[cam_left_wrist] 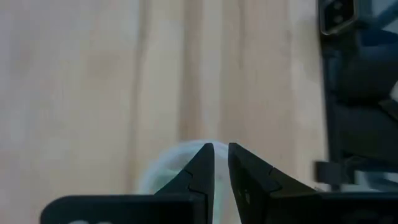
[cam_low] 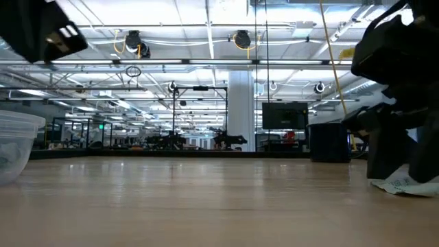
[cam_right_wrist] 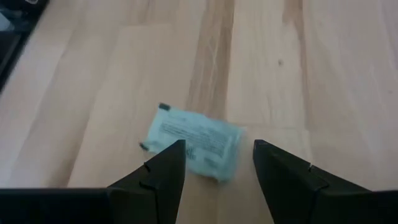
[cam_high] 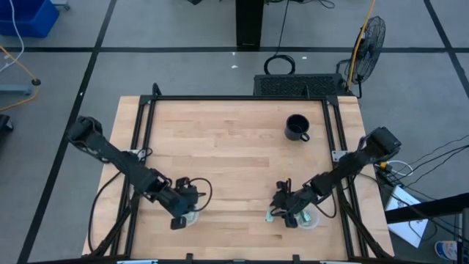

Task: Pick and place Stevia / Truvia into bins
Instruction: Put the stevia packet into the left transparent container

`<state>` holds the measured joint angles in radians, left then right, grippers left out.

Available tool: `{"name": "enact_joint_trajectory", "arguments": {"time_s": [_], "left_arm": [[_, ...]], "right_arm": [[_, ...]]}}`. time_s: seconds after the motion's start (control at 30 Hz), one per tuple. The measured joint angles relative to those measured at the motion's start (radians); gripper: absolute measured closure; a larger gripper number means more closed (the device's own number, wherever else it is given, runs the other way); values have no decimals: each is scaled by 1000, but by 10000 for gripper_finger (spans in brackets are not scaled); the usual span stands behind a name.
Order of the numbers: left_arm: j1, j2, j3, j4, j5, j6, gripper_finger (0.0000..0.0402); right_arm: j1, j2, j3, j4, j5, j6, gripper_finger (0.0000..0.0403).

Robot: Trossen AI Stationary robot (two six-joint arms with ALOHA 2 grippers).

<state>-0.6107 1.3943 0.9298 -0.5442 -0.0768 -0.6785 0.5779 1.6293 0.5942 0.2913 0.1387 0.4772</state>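
Note:
One green-and-white Stevia packet lies flat on the wood, also seen as the packet near the table's near edge. My right gripper is open just above it, one finger on each side, touching nothing. A clear bin stands just right of that gripper. My left gripper hovers over the other clear bin, its fingers shut to a thin slit with nothing between them. In the low view that bin shows at the left and the packet at the right. Other packets are in the clear bins.
A black mug stands toward the far right of the table. Dark frame rails run along the table's left, right and far sides. Bare wood lies between the two arms. A fan stands beyond the far right corner.

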Motion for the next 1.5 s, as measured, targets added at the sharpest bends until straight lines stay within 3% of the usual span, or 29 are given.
{"name": "enact_joint_trajectory", "arguments": {"time_s": [0.3,0.67,0.83,1.0,1.2,1.37,1.5], "left_arm": [[76,-33,0,-4,-42,82,366],[149,-35,-1,-2,-104,227,366],[186,-35,-1,2,-186,329,366],[241,-35,-1,58,-309,440,366],[321,-35,-1,150,-363,529,366],[381,-35,-1,166,-364,594,366],[426,-35,-1,202,-364,625,366]], "right_arm": [[-2,45,3,4,4,-2,247],[-2,43,2,5,-5,-43,393],[0,25,-1,55,-4,-58,395],[-8,-120,-2,10,74,-93,400],[29,-350,1,-146,92,12,401],[99,-477,17,-410,27,272,402],[150,-523,35,-509,-60,493,402]]}}
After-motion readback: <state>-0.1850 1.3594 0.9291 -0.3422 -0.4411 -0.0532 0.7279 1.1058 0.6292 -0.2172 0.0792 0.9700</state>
